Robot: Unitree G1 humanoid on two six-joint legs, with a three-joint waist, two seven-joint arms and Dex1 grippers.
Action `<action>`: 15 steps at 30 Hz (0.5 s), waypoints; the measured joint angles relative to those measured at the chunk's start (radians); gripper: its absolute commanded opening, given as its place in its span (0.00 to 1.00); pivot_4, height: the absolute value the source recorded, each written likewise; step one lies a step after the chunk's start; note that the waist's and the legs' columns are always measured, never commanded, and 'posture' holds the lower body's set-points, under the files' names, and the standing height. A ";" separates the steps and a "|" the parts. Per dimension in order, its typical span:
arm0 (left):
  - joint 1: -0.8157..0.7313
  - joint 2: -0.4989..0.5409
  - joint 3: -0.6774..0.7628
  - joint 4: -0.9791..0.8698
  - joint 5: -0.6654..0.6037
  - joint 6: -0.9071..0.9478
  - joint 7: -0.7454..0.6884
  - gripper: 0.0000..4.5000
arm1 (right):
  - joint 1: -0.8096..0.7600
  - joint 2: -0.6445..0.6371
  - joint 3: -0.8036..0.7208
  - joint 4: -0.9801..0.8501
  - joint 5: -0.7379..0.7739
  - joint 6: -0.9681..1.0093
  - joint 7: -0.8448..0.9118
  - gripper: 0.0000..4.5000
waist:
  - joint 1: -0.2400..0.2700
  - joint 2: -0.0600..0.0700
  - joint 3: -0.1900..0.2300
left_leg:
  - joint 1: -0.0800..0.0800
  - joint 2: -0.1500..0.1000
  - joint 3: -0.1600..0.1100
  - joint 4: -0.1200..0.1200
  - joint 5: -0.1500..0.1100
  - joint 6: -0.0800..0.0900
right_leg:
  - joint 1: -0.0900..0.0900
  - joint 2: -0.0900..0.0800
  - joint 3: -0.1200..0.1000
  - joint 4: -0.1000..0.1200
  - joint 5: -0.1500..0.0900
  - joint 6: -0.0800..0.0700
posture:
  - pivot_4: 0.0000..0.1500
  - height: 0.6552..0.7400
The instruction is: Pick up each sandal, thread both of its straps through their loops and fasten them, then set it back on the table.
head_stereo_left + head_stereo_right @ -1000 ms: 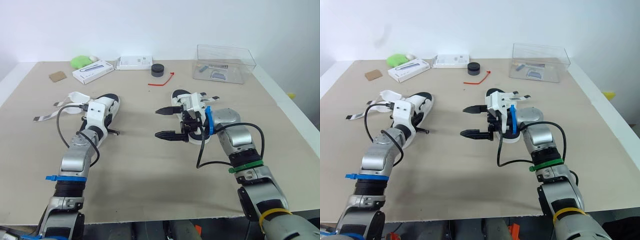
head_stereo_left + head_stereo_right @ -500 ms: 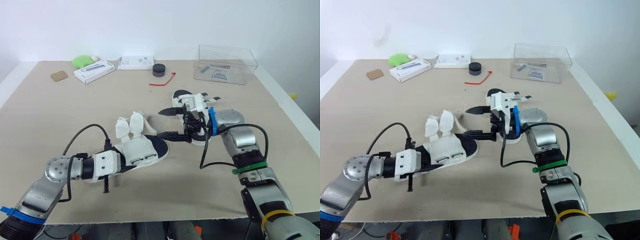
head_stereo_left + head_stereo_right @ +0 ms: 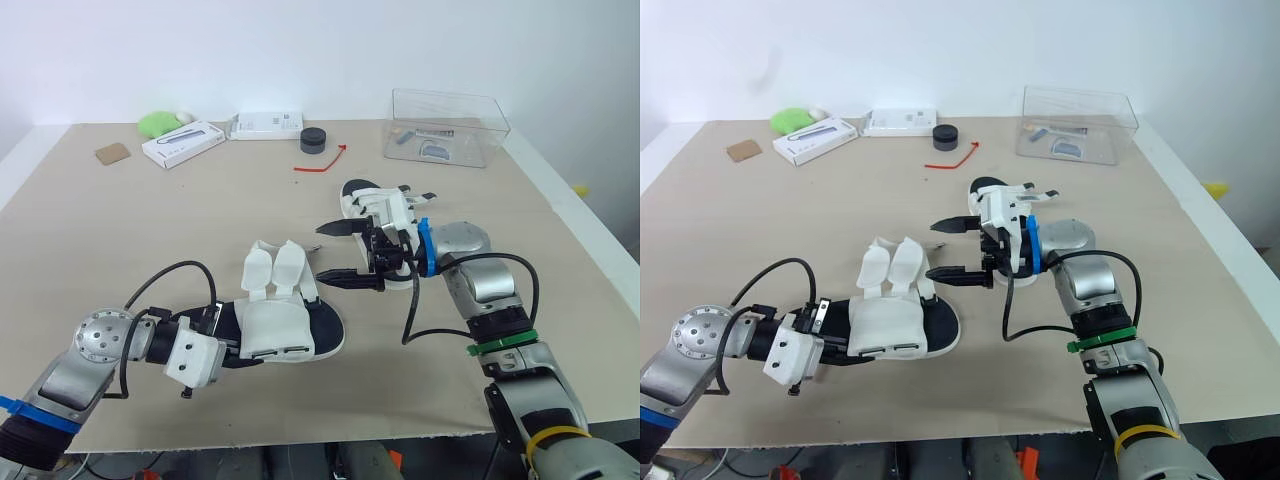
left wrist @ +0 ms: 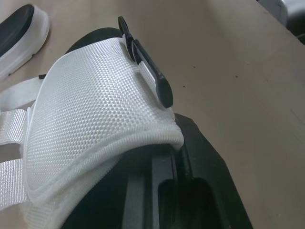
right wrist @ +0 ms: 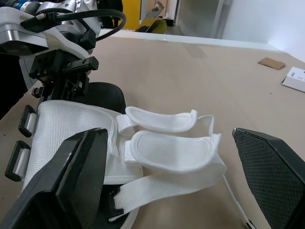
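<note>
The left hand (image 3: 215, 345) is clenched on the heel end of a sandal (image 3: 285, 325), which lies near the front middle of the desk (image 3: 150, 230). Its toe points towards the robot's right. I cannot tell if the black sole rests on the desk or hangs just above it. The two white straps (image 5: 171, 152) of this sandal are not fastened. They stand folded back on the far side of the white mesh upper, side by side, with free ends. The black loops (image 5: 23, 121) sit on the near edge of the upper and nothing passes through them; the left wrist view shows both loops (image 4: 150, 71) from close by.

The right hand (image 3: 340, 252) is released and grasps nothing. Its black fingers (image 5: 66, 181) are spread wide, and it hovers just beside the loose straps, on their right side. Behind the right hand, the second sandal (image 3: 362, 193) lies on the desk, partly covered by the wrist — its thin straps stick out towards the right.

At the far edge of the desk there are a clear plastic box (image 3: 450, 125), a red zip tie (image 3: 320, 162), a small black round thing (image 3: 313, 140), two white boxes (image 3: 183, 142), a green object (image 3: 158, 123) and a brown card (image 3: 114, 153).
</note>
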 measured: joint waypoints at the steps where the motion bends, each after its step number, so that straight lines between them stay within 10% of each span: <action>1: -0.006 0.000 -0.002 0.007 0.000 -0.006 -0.003 0.01 | 0.000 0.000 0.001 0.000 0.000 0.000 0.000 1.00 | 0.000 0.000 0.000 | 0.000 0.000 0.000 0.000 0.000 0.000 | 0.000 0.001 0.000 0.000 0.000 0.000 | 1.00 1.00; 11: 0.003 0.000 -0.004 -0.030 -0.016 0.115 0.025 0.01 | 0.000 0.002 0.005 0.002 -0.010 -0.011 0.003 1.00 | 0.001 0.000 0.000 | 0.001 0.001 0.000 0.001 0.000 0.000 | 0.001 0.002 0.001 0.001 0.000 0.000 | 1.00 1.00; 15: 0.018 0.012 -0.004 -0.048 -0.014 0.137 0.021 0.32 | 0.000 0.003 0.006 0.004 -0.013 -0.012 0.010 1.00 | 0.001 0.000 0.000 | 0.001 0.001 0.000 0.001 0.000 0.000 | 0.000 0.003 0.002 0.001 0.000 0.000 | 1.00 1.00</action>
